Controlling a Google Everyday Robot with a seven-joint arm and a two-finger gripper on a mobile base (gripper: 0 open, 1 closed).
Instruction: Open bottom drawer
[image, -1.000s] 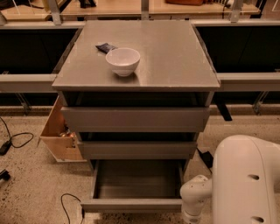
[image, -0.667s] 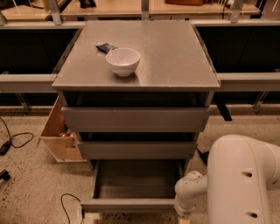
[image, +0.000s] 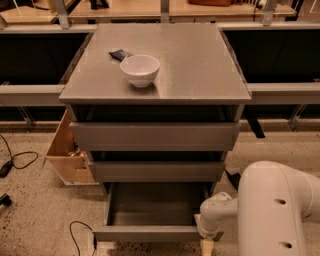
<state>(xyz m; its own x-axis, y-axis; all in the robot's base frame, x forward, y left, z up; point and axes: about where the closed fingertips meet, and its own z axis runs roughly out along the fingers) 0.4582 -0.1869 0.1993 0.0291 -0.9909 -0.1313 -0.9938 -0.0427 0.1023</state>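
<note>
On grey metal counter, left of centre: white round bowl; small dark packet just behind it. Lowest in counter, slid out forward: flat grey bottom drawer. Left of counter: light wooden box. Front-right of counter, at drawer corner: pincer.

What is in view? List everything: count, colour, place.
Grey metal drawer cabinet: one, grey, centre.
Round white bowl: one, white, on the cabinet top.
Small dark flat object: one, dark, behind the bowl.
Upper drawer fronts: two, grey, stacked under the top.
Flat grey bottom drawer: one, grey, pulled out at floor level.
Light wooden box: one, tan, floor, left of cabinet.
Black cables: two, black, floor at left.
White robot arm: one, white, lower right.
Gripper: one, pale, at the bottom drawer's front right corner.
</note>
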